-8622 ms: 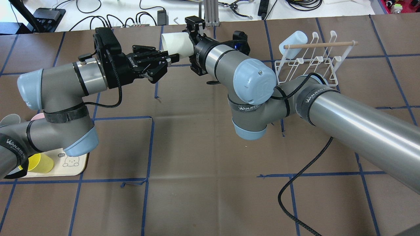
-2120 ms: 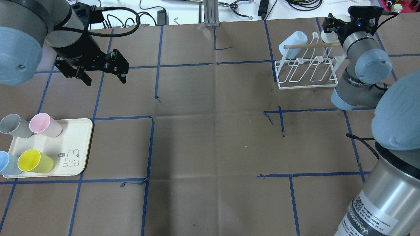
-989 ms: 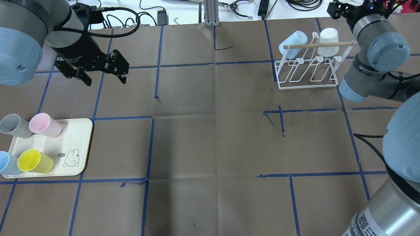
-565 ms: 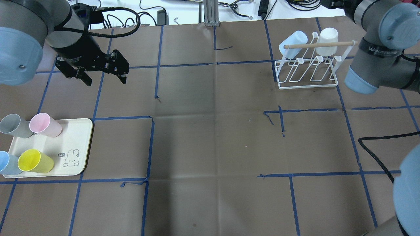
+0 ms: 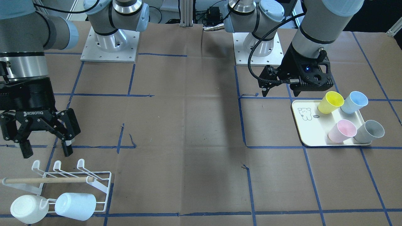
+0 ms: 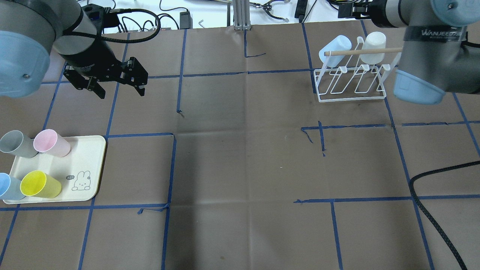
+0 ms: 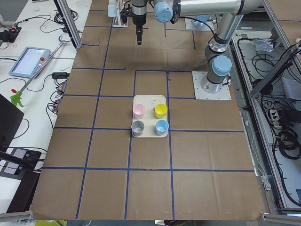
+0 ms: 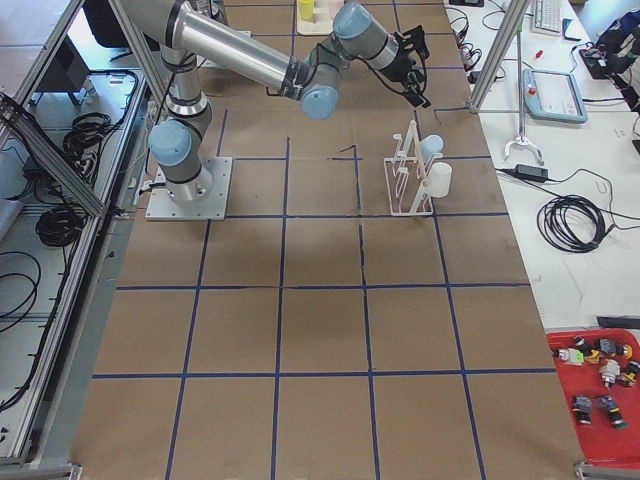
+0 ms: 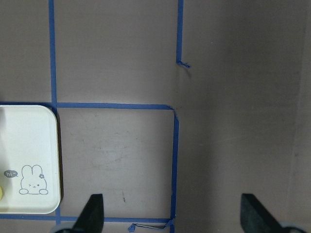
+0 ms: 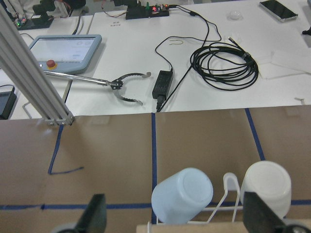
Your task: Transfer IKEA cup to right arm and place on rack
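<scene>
The white plastic IKEA cup [image 6: 375,47] sits inverted on the white wire rack [image 6: 354,52], at one o'clock on the brown-papered table [image 6: 240,157]. The right black pincer [image 5: 46,153] and left black pincer [image 6: 121,93] are both spread and empty. The cup is likely light, stiff and slick; grip its side wall.

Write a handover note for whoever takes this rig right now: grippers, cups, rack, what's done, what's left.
Left gripper: open, empty, above the table beside the tray.
Right gripper: open, empty, raised, clear of the rack.
White cup: mouth down on the rack, next to a pale blue cup, free of both grippers.
Done: handover and placing, it appears.
Left: nothing for this cup; a grey cup, a pink cup, a blue cup and a yellow cup stand on the tray, if more are wanted.
</scene>
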Controlling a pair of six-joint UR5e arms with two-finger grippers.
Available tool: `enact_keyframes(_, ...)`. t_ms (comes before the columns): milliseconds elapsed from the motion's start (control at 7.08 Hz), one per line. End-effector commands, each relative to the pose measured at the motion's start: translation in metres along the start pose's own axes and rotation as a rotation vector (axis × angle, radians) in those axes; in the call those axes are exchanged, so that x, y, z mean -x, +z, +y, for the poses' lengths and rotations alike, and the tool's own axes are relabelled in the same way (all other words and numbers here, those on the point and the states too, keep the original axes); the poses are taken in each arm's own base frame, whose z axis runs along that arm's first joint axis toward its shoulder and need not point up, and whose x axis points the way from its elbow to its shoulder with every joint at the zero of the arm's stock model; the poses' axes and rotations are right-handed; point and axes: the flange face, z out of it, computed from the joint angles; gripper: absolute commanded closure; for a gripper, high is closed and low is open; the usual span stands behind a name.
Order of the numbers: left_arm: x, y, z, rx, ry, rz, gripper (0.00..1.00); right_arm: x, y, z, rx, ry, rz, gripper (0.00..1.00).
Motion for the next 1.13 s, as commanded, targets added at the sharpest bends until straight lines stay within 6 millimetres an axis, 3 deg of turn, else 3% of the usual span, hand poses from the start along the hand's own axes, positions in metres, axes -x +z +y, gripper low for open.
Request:
enact_keyframes(0, 0.000, 0.000, 0.000, 0.000, 0.001, 0.000, 0.01, 0.044, -0.029, 0.024, 0.210, -0.013, -0.049, 0.00)
enact_keyframes(283, 0.000, 0.001, 0.001, 0.002, 0.001, -0.001, 0.01, 0.073, -0.055, 0.036, 0.397, -0.010, 0.021, 0.00)
enact_keyframes(565, 0.000, 0.000, 0.002, 0.000, 0.006, -0.001, 0.01, 0.092, -0.105, 0.048, 0.575, 0.116, 0.054, 0.00)
enact_keyframes(848, 0.000, -0.001, 0.001, -0.001, 0.006, -0.002, 0.01, 0.095, -0.137, 0.067, 0.592, 0.129, 0.062, 0.00)
enact_keyframes(989, 0.000, -0.001, 0.000, -0.001, 0.006, -0.003, 0.01, 0.094, -0.139, 0.073, 0.597, 0.128, 0.063, 0.00)
